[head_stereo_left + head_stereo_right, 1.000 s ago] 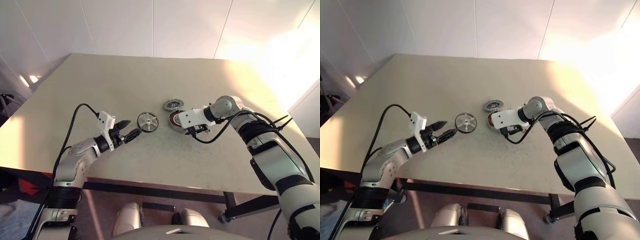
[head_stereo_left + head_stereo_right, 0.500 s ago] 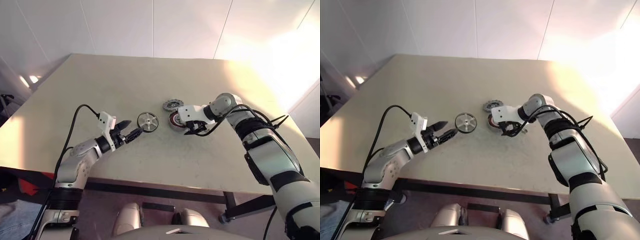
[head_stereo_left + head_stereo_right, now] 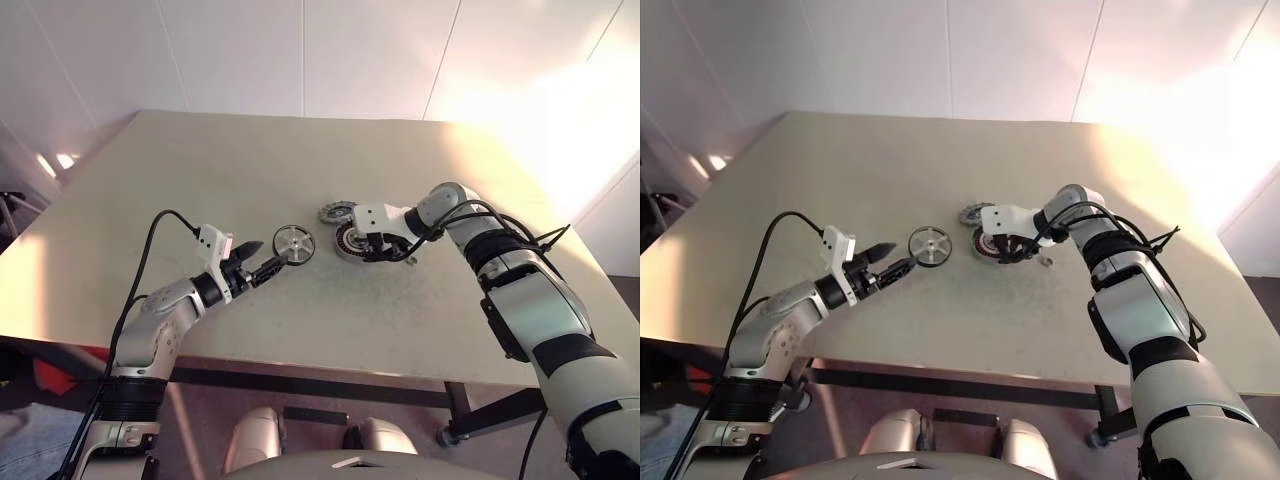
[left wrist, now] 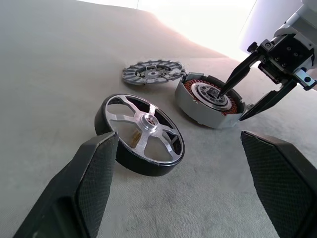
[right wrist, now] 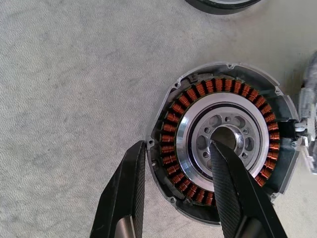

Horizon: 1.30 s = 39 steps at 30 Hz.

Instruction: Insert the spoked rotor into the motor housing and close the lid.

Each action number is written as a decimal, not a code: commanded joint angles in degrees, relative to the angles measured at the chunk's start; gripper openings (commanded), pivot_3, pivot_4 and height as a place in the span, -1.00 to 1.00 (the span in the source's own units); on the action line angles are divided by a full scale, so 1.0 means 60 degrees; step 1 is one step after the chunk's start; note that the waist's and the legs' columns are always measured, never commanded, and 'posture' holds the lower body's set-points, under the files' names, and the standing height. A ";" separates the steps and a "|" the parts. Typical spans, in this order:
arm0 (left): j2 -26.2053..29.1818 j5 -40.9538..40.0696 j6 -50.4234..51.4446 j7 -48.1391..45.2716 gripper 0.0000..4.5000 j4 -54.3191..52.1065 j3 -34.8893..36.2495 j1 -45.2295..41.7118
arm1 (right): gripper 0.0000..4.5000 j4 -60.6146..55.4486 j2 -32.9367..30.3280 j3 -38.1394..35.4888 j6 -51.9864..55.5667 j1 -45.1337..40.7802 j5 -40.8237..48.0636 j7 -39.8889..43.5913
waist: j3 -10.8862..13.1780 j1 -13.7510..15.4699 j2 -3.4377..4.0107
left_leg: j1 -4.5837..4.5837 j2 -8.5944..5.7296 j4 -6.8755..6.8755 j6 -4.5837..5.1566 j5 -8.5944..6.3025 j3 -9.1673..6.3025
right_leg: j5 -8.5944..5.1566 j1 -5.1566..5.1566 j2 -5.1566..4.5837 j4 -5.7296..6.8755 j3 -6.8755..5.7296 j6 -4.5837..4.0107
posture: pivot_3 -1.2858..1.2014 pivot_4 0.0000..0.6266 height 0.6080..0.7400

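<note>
The spoked rotor [image 3: 294, 244] lies flat on the table, a silver wheel with a dark rim. My left gripper [image 3: 265, 256] is open just short of it, and the rotor [image 4: 143, 134] sits ahead of the wide-spread fingers. The motor housing [image 3: 350, 241] shows its copper ring and pale centre [image 5: 223, 141]. My right gripper [image 5: 177, 148] points down onto it. One finger sits in the centre hole and the other against the outer wall, closed on that side. The ribbed grey lid [image 3: 335, 213] lies flat just behind the housing.
The beige table [image 3: 200, 170] stretches wide to the left and back, and its front edge runs close below both arms. A small pale bit [image 3: 1045, 262] lies by the housing on its right. White walls stand behind the table.
My right gripper has turned and narrowed its fingers onto the housing's side. The left arm and rotor have stayed put; the lid has shifted slightly to the left.
</note>
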 commanded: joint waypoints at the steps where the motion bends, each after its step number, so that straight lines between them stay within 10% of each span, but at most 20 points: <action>1: 0.0052 -0.0124 -0.0022 -0.0009 0.86 -0.0414 0.0043 -0.0069 | -0.18 0.0432 0.0099 0.0386 0.0182 0.0394 -0.0504 0.0036 | -0.0001 -0.0038 -0.0001 | 0.0004 0.0000 0.0000 0.0000 0.0000 0.0000 | 0.0000 0.0004 0.0000 0.0000 -0.0001 0.0000 | 0.03 -1.00 1.00; 18: 0.0294 -0.0256 0.0309 0.0003 0.86 -0.0811 0.0076 0.0188 | -0.18 0.0349 0.0302 0.0292 -0.0049 0.0545 -0.0419 -0.0204 | 0.0000 -0.0113 -0.0001 | 0.0103 0.0001 -0.0006 -0.0012 0.0002 -0.0001 | -0.0034 0.0070 0.0000 0.0000 0.0002 0.0059 | 0.03 -1.00 1.00; 26: 0.0340 -0.0268 0.0329 0.0074 0.86 -0.0800 0.0094 0.0162 | 0.97 0.0259 0.0324 0.0128 -0.0235 0.0453 -0.0355 -0.0461 | 0.0004 -0.0085 0.0005 | 0.0020 -0.0001 -0.0017 -0.0013 0.0000 0.0000 | 0.0000 0.0007 0.0001 -0.0007 0.0005 -0.0007 | 0.03 -1.00 1.00; 39: 0.0124 -0.0278 0.0347 0.0038 0.86 -0.0546 0.0022 -0.0049 | 0.97 -0.0645 0.0093 -0.0342 -0.0110 0.0914 0.0144 0.0049 | 0.0005 -0.0073 0.0006 | -0.0044 0.0000 -0.0014 -0.0011 0.0000 0.0001 | 0.0002 -0.0051 0.0000 -0.0007 0.0004 -0.0010 | 0.03 -1.00 1.00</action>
